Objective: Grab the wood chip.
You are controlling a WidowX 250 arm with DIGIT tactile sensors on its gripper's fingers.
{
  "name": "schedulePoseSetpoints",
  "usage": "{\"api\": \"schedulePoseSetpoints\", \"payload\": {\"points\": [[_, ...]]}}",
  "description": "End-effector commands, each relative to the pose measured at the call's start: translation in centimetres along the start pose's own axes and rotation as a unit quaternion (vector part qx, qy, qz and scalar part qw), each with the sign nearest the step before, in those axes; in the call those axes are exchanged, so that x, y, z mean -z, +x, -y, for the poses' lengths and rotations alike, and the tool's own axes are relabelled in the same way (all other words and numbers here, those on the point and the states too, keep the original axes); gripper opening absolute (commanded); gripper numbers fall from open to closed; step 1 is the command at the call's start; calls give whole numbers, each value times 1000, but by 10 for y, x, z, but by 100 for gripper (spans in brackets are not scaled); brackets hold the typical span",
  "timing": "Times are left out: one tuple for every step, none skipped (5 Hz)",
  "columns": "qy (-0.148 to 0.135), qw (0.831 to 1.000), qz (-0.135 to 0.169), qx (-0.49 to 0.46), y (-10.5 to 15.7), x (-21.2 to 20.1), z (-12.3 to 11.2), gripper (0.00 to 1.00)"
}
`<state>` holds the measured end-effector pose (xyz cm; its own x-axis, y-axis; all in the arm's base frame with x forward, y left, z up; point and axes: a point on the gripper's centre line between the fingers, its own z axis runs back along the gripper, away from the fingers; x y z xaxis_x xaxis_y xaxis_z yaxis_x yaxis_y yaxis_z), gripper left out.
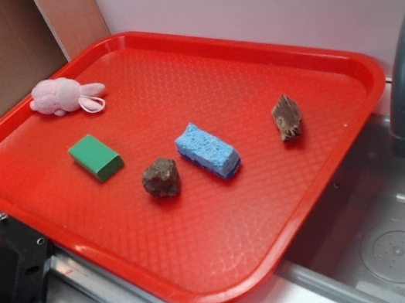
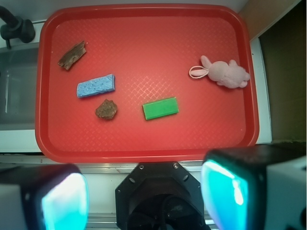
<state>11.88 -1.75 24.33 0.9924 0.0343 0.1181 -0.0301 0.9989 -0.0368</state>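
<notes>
Wrist view, from above: red tray [image 2: 144, 139] carrying five items, all apart from one another. Wood chip [image 2: 72, 55] near the tray's upper-left corner, closest to the grey tap [image 2: 14, 26]; blue sponge [image 2: 96, 86] just below it; dark rock-like lump [image 2: 106, 109] below the sponge; green block [image 2: 160, 108] near centre; pink plush rabbit [image 2: 223, 73] at right. Gripper [image 2: 144, 196] wide open and empty, held off the tray's near edge, two fingers [image 2: 64, 201] spread at lower frame. Exterior view: wood chip [image 1: 287, 117] lying right of the sponge [image 1: 208, 150], near the tray [image 1: 230, 264] edge beside the sink [image 1: 391, 244]. Lump [image 1: 162, 178], block [image 1: 96, 157], rabbit [image 1: 63, 96] further left.
</notes>
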Motion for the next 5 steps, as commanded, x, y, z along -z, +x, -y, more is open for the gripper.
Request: {"api": "schedulePoseSetpoints", "payload": {"points": [[0,1000,0,0,0,0,0,100],[27,999,-13,-44,43,57,28,100],[-18,993,40,-110,96,87,60,100],[-18,993,40,-110,96,87,60,100],[-18,993,40,-110,96,87,60,100]]}}
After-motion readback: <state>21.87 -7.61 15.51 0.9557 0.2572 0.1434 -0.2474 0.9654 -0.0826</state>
